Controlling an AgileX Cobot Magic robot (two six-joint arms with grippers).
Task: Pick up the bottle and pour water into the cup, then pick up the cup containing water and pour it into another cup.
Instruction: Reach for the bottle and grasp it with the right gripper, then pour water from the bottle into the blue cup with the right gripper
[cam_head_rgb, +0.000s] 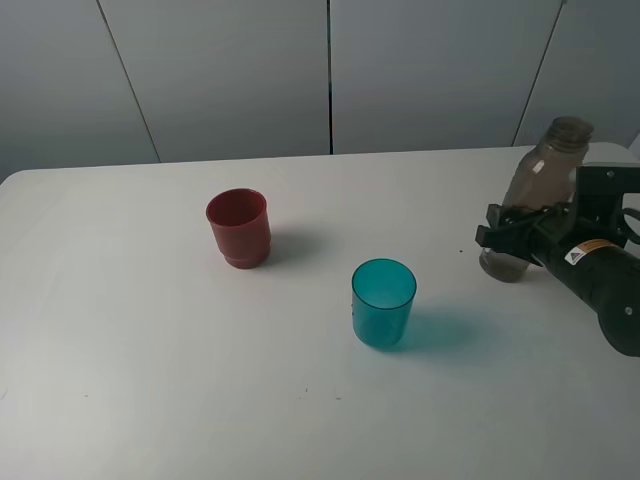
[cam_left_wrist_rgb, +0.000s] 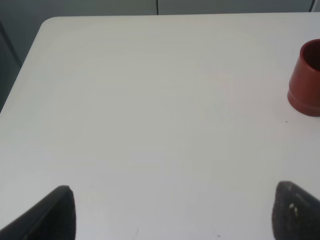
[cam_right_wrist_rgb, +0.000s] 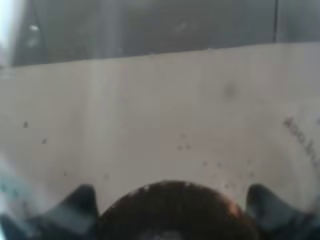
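Note:
The bottle (cam_head_rgb: 535, 190), tall and smoky grey-brown, stands upright at the far right of the table. My right gripper (cam_head_rgb: 505, 235) is shut on its lower body, one finger on each side. Up close in the right wrist view, the bottle (cam_right_wrist_rgb: 175, 125) fills the picture between the fingertips (cam_right_wrist_rgb: 82, 205). The cup (cam_head_rgb: 383, 300), a translucent teal tumbler, stands upright near the middle, left of the bottle. The other cup (cam_head_rgb: 239, 228), dark red, stands upright further left and back; it also shows in the left wrist view (cam_left_wrist_rgb: 306, 80). My left gripper (cam_left_wrist_rgb: 175, 215) is open over bare table, holding nothing.
The white table (cam_head_rgb: 150, 350) has a rounded far left corner, with grey wall panels behind it. The right arm's black body (cam_head_rgb: 600, 280) lies low over the right edge of the table.

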